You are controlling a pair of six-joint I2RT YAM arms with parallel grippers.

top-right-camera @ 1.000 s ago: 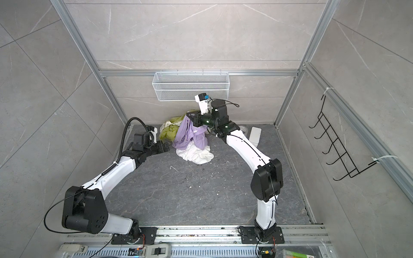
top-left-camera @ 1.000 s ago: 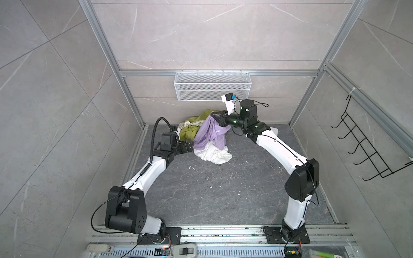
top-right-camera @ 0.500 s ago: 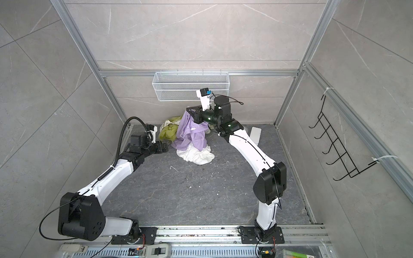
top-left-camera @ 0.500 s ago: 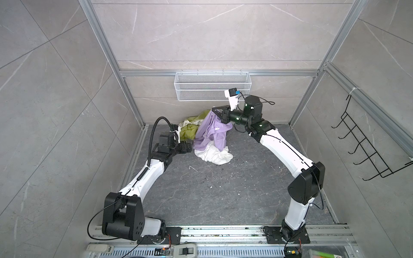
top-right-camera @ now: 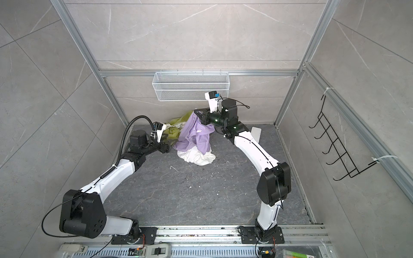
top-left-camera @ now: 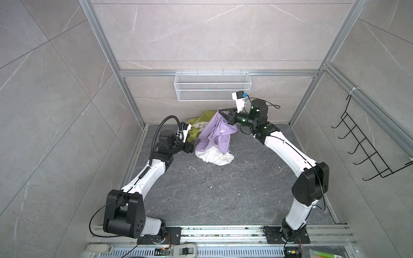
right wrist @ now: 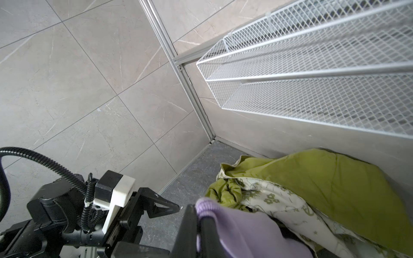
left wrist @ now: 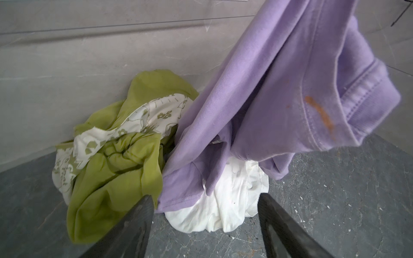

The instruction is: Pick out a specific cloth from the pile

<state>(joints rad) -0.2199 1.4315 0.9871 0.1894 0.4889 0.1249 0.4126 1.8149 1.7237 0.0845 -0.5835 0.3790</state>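
Three soft cloths make up the pile (top-left-camera: 206, 136) in the far corner of the dark stone floor (top-left-camera: 223, 192), against the back wall. Uppermost is the cloth (top-left-camera: 215, 131), plain lilac jersey with stitched hems, drawn up into a long draped fold; a rust-brown smear marks it near one seam in the left wrist view (left wrist: 319, 114). Its top edge is pinched tight between the closed jaws of the right gripper (top-left-camera: 221, 111), raised above the heap, while its lower folds lie over the white cloth (top-left-camera: 214, 157), a crumpled, smooth bundle on the floor. Behind and to the left sits the green cloth (left wrist: 125, 160), thin and creased, olive on one face and cream with a floral print on the other.

Low beside the heap, the left gripper (top-left-camera: 195, 143) points at the lilac hem, its dark tapered fingers (left wrist: 134, 225) spread apart around nothing, just short of the fabric. A white wire-mesh basket (top-left-camera: 212, 86) hangs on the wall above the pile, close to the right arm's wrist. A black wire hook rack (top-left-camera: 366, 143) is mounted on the right wall, well apart. Pale crumbs speckle the floor.
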